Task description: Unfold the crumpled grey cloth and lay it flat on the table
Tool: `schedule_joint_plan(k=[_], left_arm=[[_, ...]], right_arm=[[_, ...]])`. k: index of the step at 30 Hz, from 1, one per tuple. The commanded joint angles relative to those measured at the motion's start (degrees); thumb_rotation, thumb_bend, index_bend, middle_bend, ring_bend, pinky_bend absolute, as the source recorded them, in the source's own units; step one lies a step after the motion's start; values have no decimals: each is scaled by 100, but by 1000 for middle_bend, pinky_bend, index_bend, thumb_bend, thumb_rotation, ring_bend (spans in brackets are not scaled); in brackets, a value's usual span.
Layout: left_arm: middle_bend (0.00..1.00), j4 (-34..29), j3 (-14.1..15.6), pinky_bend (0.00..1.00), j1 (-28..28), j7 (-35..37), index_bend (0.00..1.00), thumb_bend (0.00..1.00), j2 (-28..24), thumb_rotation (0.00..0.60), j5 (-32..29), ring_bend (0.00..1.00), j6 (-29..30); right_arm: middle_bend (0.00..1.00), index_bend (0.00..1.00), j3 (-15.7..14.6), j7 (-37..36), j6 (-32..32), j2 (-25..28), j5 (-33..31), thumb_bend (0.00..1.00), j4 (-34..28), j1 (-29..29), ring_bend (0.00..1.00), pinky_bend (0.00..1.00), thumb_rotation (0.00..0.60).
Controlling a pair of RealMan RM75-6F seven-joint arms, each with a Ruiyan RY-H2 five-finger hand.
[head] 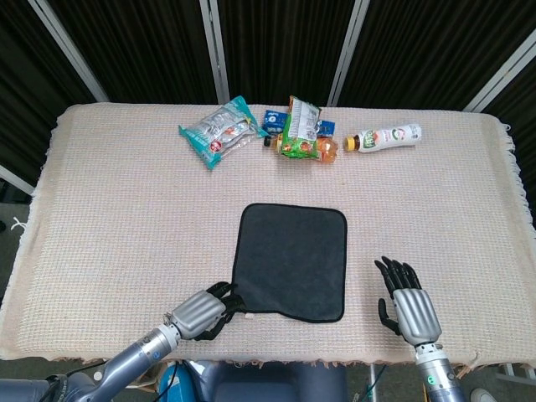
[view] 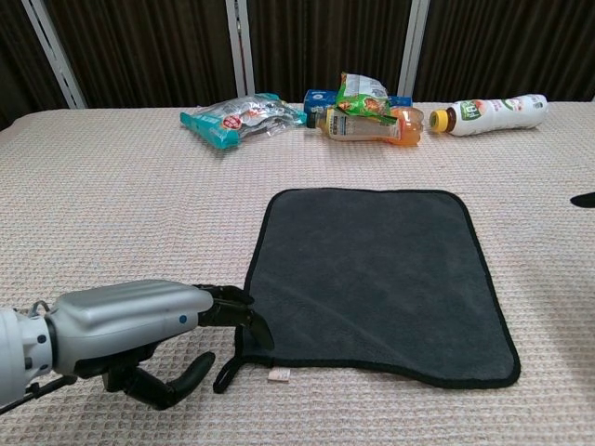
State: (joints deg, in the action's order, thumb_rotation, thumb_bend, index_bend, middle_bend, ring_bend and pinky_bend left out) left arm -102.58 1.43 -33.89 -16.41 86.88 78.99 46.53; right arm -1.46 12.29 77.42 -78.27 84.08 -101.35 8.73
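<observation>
The grey cloth (head: 291,261) lies spread flat in the middle of the table, dark with a black hem, its hanging loop at the near left corner (view: 226,373). My left hand (head: 201,311) sits at that corner. In the chest view its fingers (view: 240,311) reach onto the cloth's (view: 372,274) left edge, and the thumb curls beneath, apart from them. My right hand (head: 406,301) rests on the table right of the cloth, fingers spread and holding nothing. Only a dark fingertip (view: 584,200) of it shows in the chest view.
Along the far edge lie a teal snack packet (head: 216,131), a small blue box (head: 274,120), a green packet over an orange bottle (head: 301,132), and a white bottle (head: 385,136). The beige woven table cover (head: 109,209) ends just behind both hands.
</observation>
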Motion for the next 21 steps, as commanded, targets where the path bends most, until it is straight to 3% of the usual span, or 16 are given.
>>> schedule_joint_plan(k=[1, 21], left_arm=[[175, 49, -3, 66, -50, -102, 202, 772, 100, 600, -76, 28, -20], [176, -101, 382, 66, 10, -257, 202, 772, -106, 600, -84, 28, 156]], right_arm=[[51, 37, 4, -6, -11, -4, -5, 633, 6, -1, 0, 1, 600], [51, 37, 31, 7, -10, -10, 25, 632, -11, -25, 0, 1, 600]])
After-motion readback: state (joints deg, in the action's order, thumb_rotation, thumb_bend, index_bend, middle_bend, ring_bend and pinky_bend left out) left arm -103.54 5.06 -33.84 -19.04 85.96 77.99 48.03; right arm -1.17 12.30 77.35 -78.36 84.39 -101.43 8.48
